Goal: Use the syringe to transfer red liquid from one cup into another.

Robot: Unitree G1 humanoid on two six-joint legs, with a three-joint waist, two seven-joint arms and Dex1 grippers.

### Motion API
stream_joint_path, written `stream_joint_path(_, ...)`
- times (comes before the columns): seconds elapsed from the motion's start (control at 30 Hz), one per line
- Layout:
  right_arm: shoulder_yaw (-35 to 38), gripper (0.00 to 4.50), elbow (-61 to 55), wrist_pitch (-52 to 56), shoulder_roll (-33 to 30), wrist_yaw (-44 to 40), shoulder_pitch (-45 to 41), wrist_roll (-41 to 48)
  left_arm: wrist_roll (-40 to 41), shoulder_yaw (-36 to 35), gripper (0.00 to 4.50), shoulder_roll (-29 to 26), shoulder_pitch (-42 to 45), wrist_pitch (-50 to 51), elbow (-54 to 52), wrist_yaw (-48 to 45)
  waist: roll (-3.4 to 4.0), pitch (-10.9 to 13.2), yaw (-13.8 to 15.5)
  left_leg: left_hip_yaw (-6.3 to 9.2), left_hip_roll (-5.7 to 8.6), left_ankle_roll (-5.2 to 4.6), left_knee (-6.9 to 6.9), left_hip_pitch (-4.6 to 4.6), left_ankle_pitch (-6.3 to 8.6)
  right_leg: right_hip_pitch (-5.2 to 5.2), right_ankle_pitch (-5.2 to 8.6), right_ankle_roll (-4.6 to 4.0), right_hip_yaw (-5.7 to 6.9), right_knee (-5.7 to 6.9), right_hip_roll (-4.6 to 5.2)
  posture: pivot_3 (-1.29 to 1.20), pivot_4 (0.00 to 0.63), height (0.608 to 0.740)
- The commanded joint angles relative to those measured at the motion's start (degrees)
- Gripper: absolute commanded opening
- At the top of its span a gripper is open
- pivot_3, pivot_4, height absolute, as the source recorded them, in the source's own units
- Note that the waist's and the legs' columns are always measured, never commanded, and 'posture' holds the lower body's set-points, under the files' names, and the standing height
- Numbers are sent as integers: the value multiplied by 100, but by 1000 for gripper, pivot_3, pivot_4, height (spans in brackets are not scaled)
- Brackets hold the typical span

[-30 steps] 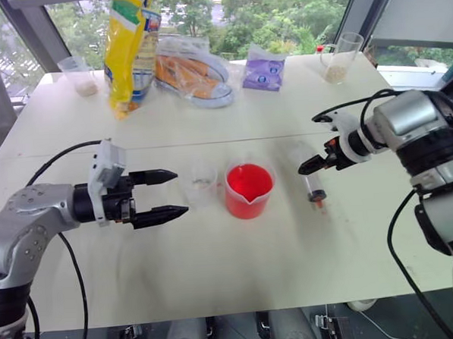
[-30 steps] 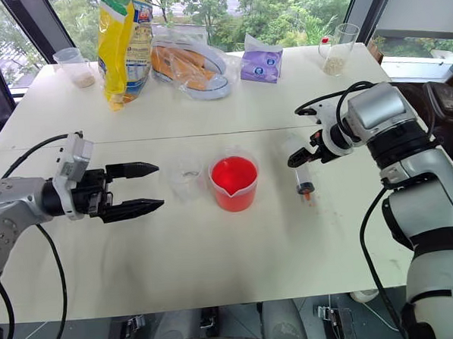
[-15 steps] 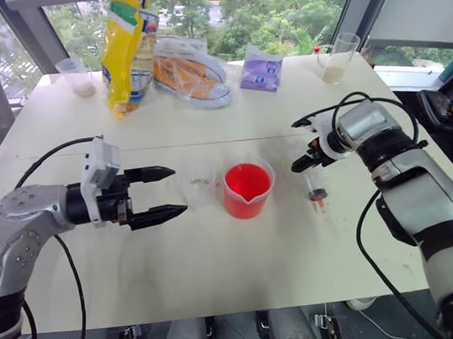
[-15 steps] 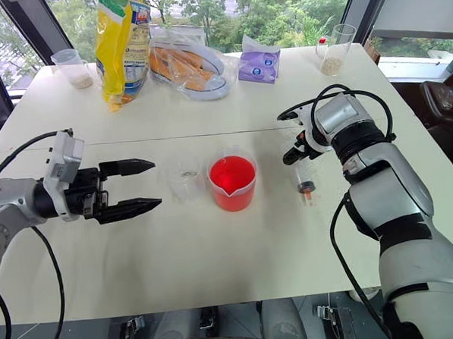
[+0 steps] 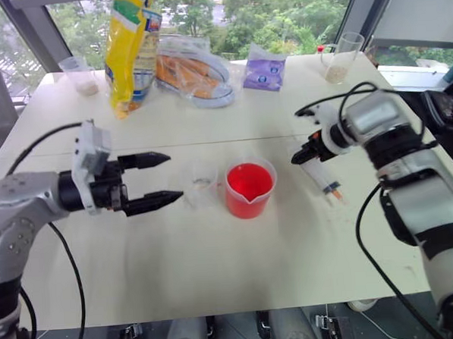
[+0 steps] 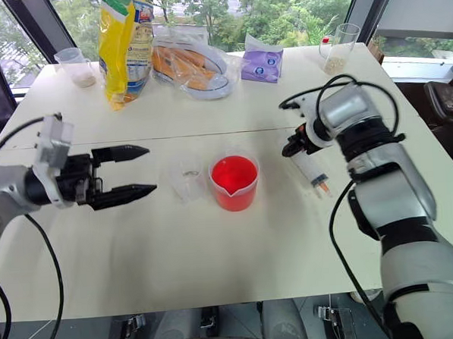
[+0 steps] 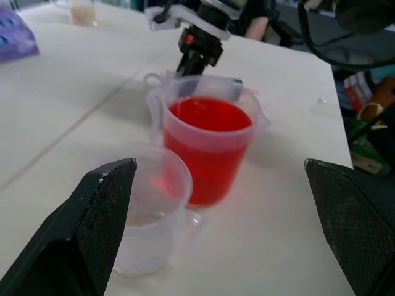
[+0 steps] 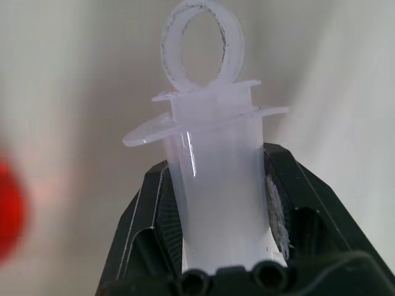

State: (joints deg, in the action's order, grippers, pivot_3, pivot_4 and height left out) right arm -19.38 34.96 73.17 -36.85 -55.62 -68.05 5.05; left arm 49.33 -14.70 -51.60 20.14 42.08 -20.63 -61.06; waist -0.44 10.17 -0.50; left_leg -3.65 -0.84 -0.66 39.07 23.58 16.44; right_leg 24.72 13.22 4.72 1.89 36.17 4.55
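Head views: right gripper (image 5: 302,156) is clamped on the syringe (image 5: 323,178) near its plunger end, right of table centre; barrel slants down toward the near-right edge, orange tip lowest, looks just off or barely on the table (image 5: 217,276), can't tell which. Long axis runs away from the red beaker (image 5: 249,189), so the tip has to swing back left and point down to reach the red liquid (image 5: 249,181). Beaker sits just left of the held syringe, mid-table; right arm is clearly the nearer one. Clear cup (image 5: 203,183) stands just beside the beaker on its left, apart from it, between beaker and left gripper (image 5: 164,176). Left gripper hovers near the clear cup, pointing at it, fingers spread wide, nothing in them. Left wrist view: clear cup in front between the open fingers, apparently empty, though a trace at the bottom can't be ruled out; beaker behind it filled most of the way; right gripper beyond. Right wrist view: both pads pressed on the syringe barrel below the flange, ring-topped plunger sticking out past the fingertips, plunger pushed in. Count: one syringe, one red beaker, one clear cup, two tall glasses with beige grains at the far corners, one yellow bag (image 5: 131,49).
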Motion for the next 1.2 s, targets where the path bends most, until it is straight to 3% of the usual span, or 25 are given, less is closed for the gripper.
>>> stream_joint_path(0.03,1369,1433,-2206,192,-315,278,432,538,191,7,4500,-5,577,75,363,-128,-1,0,14,5,1,-1,0,3,1,-1,-1,3,3,-3,0,0,150,740)
stream_joint_path(0.2,3063,1433,-4315,-308,54,878,1090,1193,267,323,4500,148,1556,268,1033,-392,-3,-1,-27,3,2,-1,-1,2,1,-3,-12,23,5,-4,-2,0,150,740)
stream_joint_path(0.4,4307,1433,-5886,-981,1535,1470,1341,2636,41,760,4500,404,2597,310,1811,-845,-3,0,-45,-2,-5,3,-1,-7,-2,-3,-13,26,1,4,-13,0,150,740)
stream_joint_path(0.6,4064,1433,-6427,-1700,2326,1952,1895,3278,-143,979,4500,498,3037,306,2166,-1213,-3,-1,-25,-3,-1,4,0,-7,-3,-6,-13,25,-3,5,-9,0,150,740)
stream_joint_path(0.67,3628,1433,-6489,-2333,2446,1832,2490,3088,-197,1023,4500,528,3153,309,2241,-1301,-5,-2,-15,-1,1,4,0,-6,-3,-7,-13,25,-3,4,-9,0,150,740)
stream_joint_path(0.83,2770,1433,-6235,-3902,2466,1461,3709,2543,-269,1060,4500,591,3395,341,2333,-1383,-8,-2,-31,4,4,2,1,-6,-3,-12,-12,27,-4,-1,-10,0,150,740)
stream_joint_path(1.2,2049,1433,-5803,-5290,2321,1331,4501,2127,-447,1205,4500,1104,3907,289,2500,-1374,-8,-2,-27,8,1,4,6,-9,-4,-12,-11,27,-5,3,-14,0,150,740)
